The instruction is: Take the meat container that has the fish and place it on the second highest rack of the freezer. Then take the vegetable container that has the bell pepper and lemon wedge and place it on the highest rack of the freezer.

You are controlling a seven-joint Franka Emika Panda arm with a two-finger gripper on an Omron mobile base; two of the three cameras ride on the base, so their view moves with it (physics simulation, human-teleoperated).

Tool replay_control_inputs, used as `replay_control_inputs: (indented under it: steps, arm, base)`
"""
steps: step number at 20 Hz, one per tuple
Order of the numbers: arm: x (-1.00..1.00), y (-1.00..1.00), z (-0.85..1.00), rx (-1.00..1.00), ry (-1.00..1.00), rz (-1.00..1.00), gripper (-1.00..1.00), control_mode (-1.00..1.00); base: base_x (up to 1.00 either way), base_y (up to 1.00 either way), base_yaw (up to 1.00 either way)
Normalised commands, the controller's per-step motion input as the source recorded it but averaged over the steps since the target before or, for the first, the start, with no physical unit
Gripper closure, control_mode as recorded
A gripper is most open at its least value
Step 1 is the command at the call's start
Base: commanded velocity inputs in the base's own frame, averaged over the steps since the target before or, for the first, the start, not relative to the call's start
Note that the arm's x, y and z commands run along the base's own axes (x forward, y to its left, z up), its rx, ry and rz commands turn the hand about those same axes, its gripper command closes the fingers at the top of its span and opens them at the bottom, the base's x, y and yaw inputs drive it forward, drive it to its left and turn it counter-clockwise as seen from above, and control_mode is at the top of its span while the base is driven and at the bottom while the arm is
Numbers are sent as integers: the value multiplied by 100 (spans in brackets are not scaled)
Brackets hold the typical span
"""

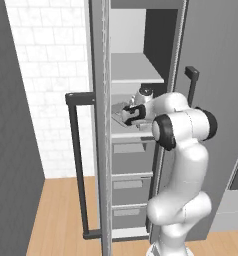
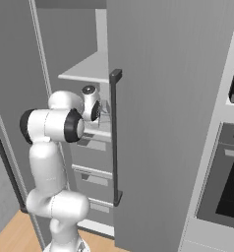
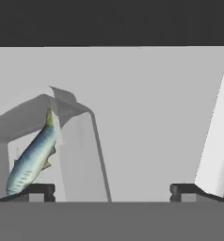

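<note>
The jaws (image 3: pixel 112 190) stand wide apart, gripping nothing, their dark tips at either side of the hand view's lower edge. Just beyond the left tip lies the meat container (image 3: pixel 62 141), a thin-walled, translucent pale tray with squared corners, appearing to rest on the lower shelf board (image 1: pixel 136 134) of the freezer (image 2: pixel 89 59). In it lies the fish (image 3: pixel 33 160), slim and silver-grey with a blue-green back, faintly barred flank and yellowish tail, nearly as long as the tray.

The step in hand is judged to be the release of the first container. Done well, it calls for a straight withdrawal along the shelf, jaws kept wide so that neither tip catches the tray's wall, and the wrist kept clear of the upper shelf board (image 1: pixel 136 67) overhead.

Both boards are flat, matt and light grey. Below them sit grey drawers (image 1: pixel 131 187). The open door (image 1: pixel 98 125) bears a long dark bar handle (image 1: pixel 77 165). Wall tiles (image 1: pixel 51 65) are white; the floor (image 1: pixel 61 215) is wood-toned.
</note>
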Motion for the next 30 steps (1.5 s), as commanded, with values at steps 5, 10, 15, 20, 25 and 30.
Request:
replay_control_inputs:
  steps: [5,10,15,20,25,30]
  arm:
    - [-100,0,50,0,-23,0,-100,-100]
    - [-93,0,96,0,-15,0,-100,-100]
    - [-88,-4,92,0,7,0,-100,-100]
    - [-98,-18,90,0,15,0,-100,-100]
    - [-100,-28,35,0,18,0,-100,-100]
    - [-93,-2,-3,-6,7,3,-100,-100]
  base:
    - [0,0,0]
    - [0,0,0]
    - [0,0,0]
    - [0,0,0]
    - [0,0,0]
    - [0,0,0]
